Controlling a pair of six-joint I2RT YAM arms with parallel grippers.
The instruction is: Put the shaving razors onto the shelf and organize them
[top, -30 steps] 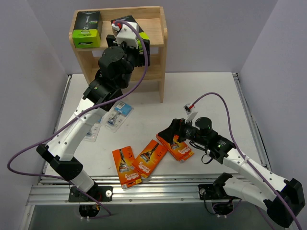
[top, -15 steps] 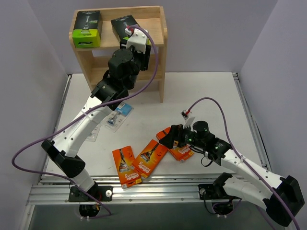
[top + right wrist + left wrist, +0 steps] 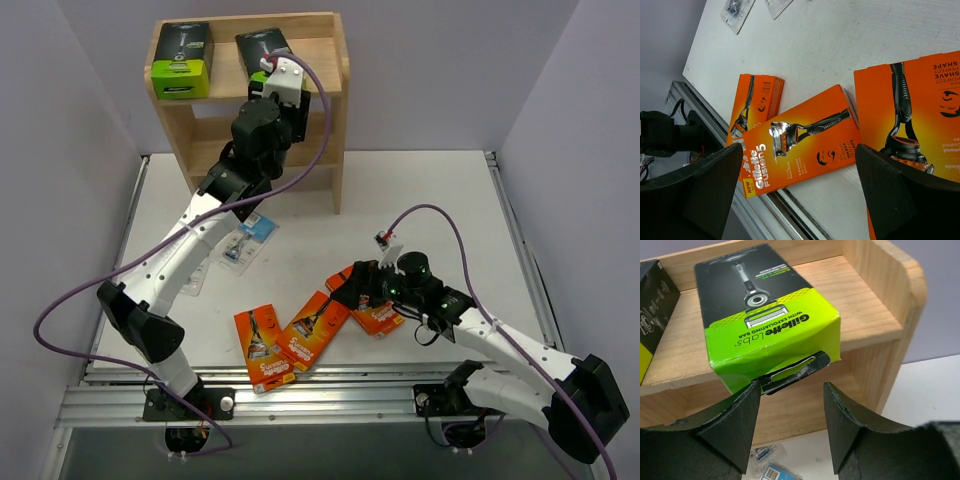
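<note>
Our left gripper [image 3: 791,386] stands part-open and empty just before the black-and-lime pack [image 3: 765,300], which lies on the top tier of the shelf [image 3: 865,305], overhanging its edge; a clumsy nudge could tip it off. Our right gripper [image 3: 799,148] hangs wide open over an orange pack [image 3: 810,130] on the table [image 3: 850,45]; the neighbouring pack [image 3: 752,107] may snag a finger.

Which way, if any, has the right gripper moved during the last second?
Yes. The right gripper has shifted only slightly down and left in the top view, and is still above the rightmost orange box.
</note>
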